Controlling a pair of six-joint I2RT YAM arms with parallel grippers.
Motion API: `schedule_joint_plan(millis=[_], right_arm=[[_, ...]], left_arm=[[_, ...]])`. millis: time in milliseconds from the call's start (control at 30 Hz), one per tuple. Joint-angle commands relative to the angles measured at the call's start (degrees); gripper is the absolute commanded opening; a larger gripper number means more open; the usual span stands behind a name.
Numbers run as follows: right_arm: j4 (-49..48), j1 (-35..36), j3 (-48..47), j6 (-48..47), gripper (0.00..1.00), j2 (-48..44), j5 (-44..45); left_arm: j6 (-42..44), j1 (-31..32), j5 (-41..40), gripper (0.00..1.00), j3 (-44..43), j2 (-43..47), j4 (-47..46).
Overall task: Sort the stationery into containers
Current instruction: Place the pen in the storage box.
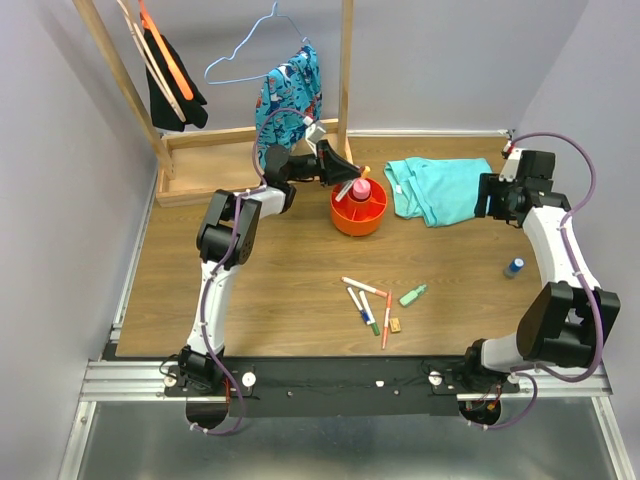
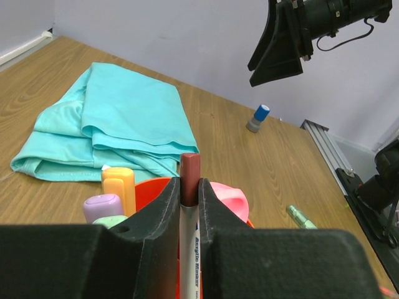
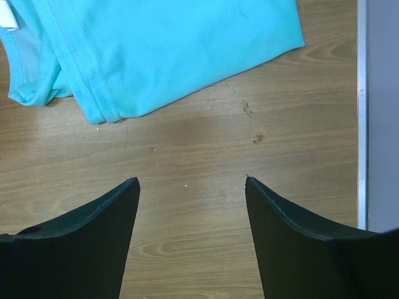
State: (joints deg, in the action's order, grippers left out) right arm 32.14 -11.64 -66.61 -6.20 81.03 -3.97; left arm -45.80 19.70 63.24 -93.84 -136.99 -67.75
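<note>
Currently, the brown wooden table shows open room toward its left edge. A folded teal cloth lies just beside the round orange-red plastic bowl. The right gripper hangs spread over bare wood. The left gripper clamps a maroon-capped white pen above the bowl.

**Soft light, blur up close**

Bright, diffuse light fills every view. The left gripper and the white pen it pinches look soft-focused; the teal cloth beyond is crisp. Ahead of the right gripper a faint shadow dims the table.
</note>
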Motion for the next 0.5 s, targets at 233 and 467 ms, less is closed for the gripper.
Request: schedule_joint_plan(millis=[233, 467], right_arm=[[0.7, -0.3, -3.6, -1.9, 0.76, 2.5, 0.7], [0.2, -0.3, -3.0, -2.2, 0.76, 2.2, 0.2]], left_arm=[[-3.9, -3.2, -1.1, 0.25, 2.1, -0.7, -8.4], [-5.3, -4.0, -0.3, 0.32, 7.0, 1.4, -11.5]])
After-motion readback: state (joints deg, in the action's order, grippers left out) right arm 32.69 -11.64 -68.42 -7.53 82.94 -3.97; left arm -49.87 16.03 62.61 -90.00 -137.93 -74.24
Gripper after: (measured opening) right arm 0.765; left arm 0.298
